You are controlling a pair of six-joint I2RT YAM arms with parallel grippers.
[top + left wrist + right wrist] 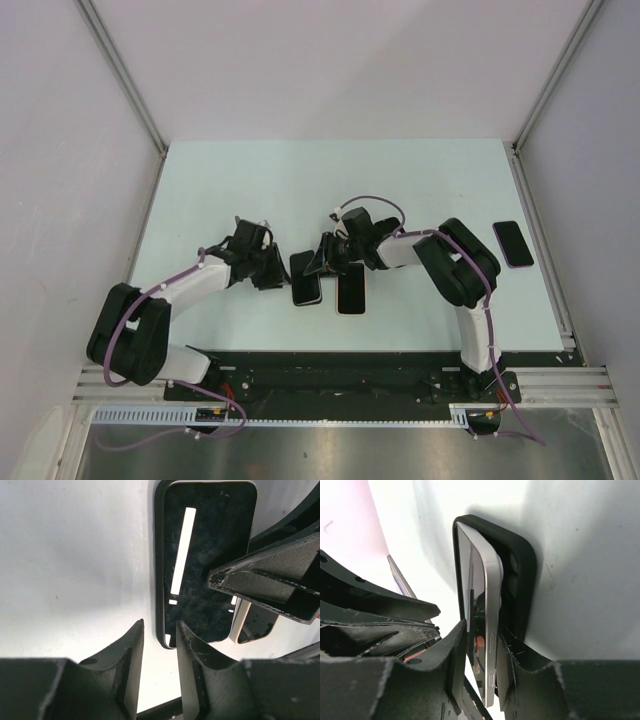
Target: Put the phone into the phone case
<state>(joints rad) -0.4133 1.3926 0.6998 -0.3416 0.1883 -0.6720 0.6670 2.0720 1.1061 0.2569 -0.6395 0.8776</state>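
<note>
While the right gripper (482,630) straddles the silver-edged, glossy-screened phone (487,595) with a finger close against each face, it cannot be told whether the pads press. That phone is tipped up on one long edge, partly seated in the black, round-cornered phone case (522,575), which lies on the pale table (300,180). Jaws of the left gripper (160,630) stand parted, gripping nothing, just beside a corner of that pair. Overhead, phone and case lie between both grippers. A second dark slab phone (351,288) lies just right of them. A dark phone (513,243) lies well apart, further right
</note>
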